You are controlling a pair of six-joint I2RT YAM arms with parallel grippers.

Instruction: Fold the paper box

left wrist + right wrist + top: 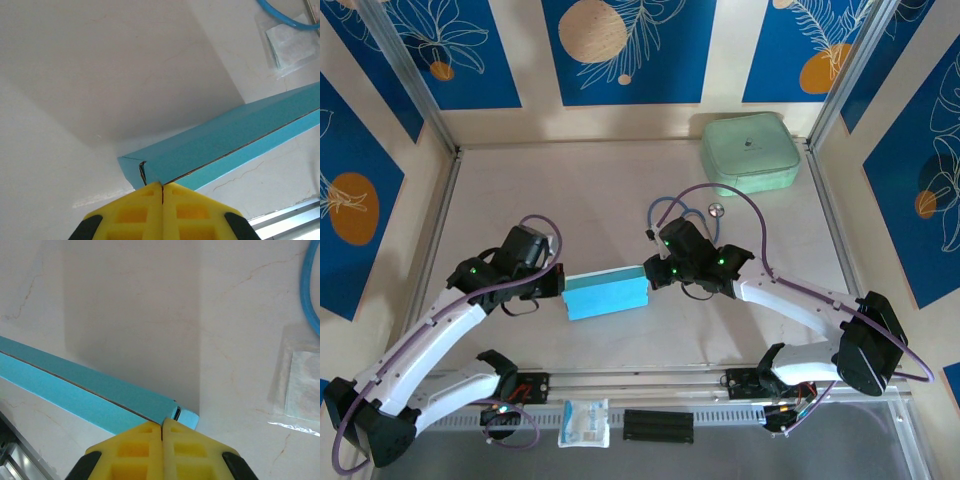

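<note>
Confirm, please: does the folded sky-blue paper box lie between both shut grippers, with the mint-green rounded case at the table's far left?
Not quite: the top external view shows the mint-green rounded case at the far right; the rest holds.

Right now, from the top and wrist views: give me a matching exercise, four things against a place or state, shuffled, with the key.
Things
1. paper box
2. mint-green case
3. plastic packet
4. left gripper

Places or states
a. far right corner of the table
b. near edge, left of centre
c. shut, at the box's end
d. centre, folded into a flat blue box

Pairs: 1-d, 2-a, 3-b, 4-c
</note>
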